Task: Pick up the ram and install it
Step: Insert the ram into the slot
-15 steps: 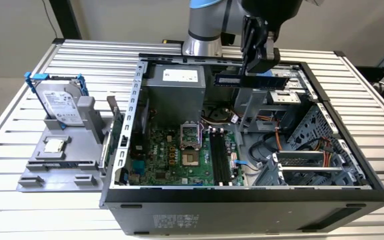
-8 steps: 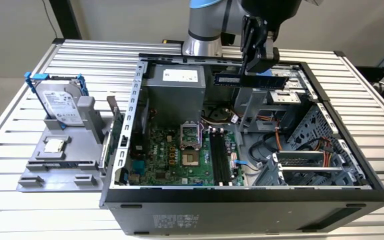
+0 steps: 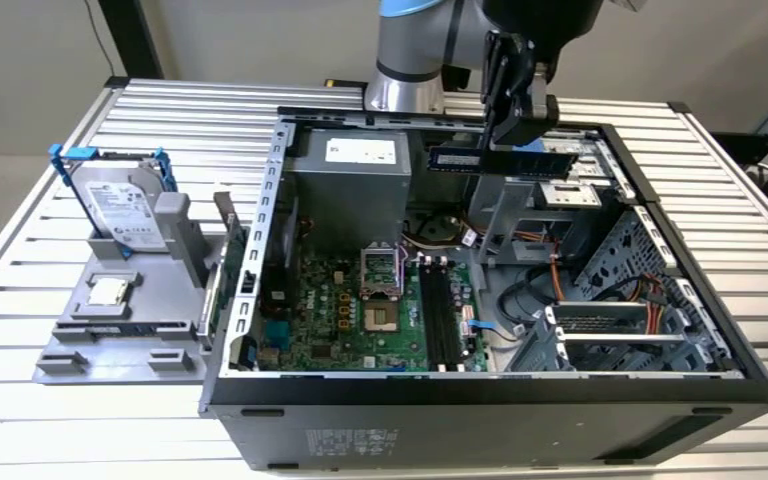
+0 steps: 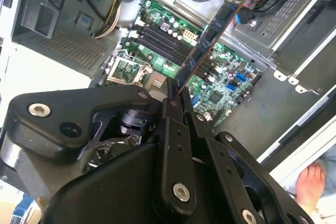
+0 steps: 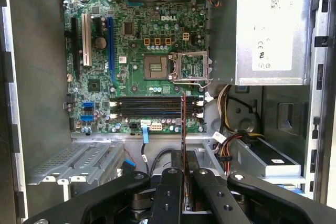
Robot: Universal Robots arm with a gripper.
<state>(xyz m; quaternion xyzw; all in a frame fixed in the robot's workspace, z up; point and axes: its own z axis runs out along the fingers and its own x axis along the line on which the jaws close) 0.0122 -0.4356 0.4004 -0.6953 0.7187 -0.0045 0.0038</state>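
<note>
The ram [image 3: 498,158] is a long dark-blue stick held level above the open computer case, near its back end. My gripper [image 3: 516,138] is shut on it from above. In the second wrist view the ram [image 4: 210,40] sticks out from between the black fingers [image 4: 170,109] over the green motherboard [image 4: 226,82]. The first wrist view shows the ram [image 5: 183,124] edge-on as a thin line. It hangs over and crosses the long black memory slots [image 5: 155,106], well above them. The same slots [image 3: 444,315] lie at the case floor in the exterior view.
The silver hard drive in its blue frame [image 3: 121,205] stands on a grey fixture [image 3: 117,335] at the exterior view's left. Inside the case are the power supply [image 3: 351,180], a drive cage [image 3: 624,320] and loose cables [image 5: 231,145]. A person's foot [image 4: 311,179] shows beside the table.
</note>
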